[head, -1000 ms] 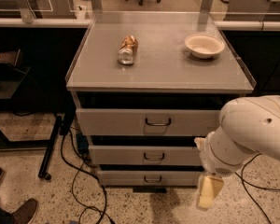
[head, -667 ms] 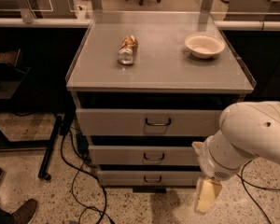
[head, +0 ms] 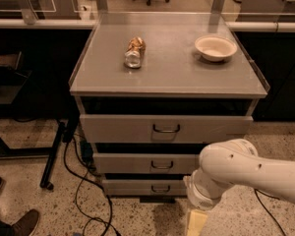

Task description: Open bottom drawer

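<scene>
The bottom drawer (head: 142, 187) is the lowest and slimmest of three grey drawer fronts on the metal cabinet (head: 167, 85), with a small dark wire handle (head: 161, 189) at its centre. It looks pushed in. The mid drawer (head: 137, 163) and the tall top drawer (head: 128, 128) sit above it. My white arm (head: 236, 173) comes in from the right and covers the right end of the lower drawers. My gripper (head: 196, 223) hangs at the bottom edge, cream-coloured, low and to the right of the bottom drawer's handle, not touching it.
A crushed can (head: 134, 52) and a white bowl (head: 215, 47) lie on the cabinet top. Black cables (head: 83, 191) trail on the floor at the left, beside a black stand leg (head: 51, 156). A person's shoes (head: 19, 222) stand at the lower left.
My arm and gripper have shifted slightly left and down, closer to the lower drawers. The drawers have not moved.
</scene>
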Controlling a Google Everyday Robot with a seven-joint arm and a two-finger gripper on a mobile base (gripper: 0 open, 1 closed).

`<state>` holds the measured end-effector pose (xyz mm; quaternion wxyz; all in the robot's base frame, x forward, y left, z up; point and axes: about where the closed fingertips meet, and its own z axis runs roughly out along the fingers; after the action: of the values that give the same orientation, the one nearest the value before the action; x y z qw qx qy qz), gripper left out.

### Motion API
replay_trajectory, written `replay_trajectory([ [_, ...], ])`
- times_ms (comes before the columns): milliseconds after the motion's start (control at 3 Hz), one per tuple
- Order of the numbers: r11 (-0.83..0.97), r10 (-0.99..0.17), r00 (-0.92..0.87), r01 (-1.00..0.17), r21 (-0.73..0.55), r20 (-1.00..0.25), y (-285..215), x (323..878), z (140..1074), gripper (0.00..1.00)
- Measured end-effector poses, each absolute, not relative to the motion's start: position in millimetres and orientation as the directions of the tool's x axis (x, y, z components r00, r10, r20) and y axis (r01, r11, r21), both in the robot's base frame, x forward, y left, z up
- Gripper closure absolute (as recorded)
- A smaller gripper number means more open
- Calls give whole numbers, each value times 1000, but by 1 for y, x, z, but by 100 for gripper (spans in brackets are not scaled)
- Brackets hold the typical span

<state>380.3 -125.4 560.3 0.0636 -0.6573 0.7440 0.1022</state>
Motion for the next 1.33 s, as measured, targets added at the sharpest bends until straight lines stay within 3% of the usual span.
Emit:
replay_trajectory([
  [1333, 219, -902, -262, -963, 159, -343, -145, 403, 448, 0],
])
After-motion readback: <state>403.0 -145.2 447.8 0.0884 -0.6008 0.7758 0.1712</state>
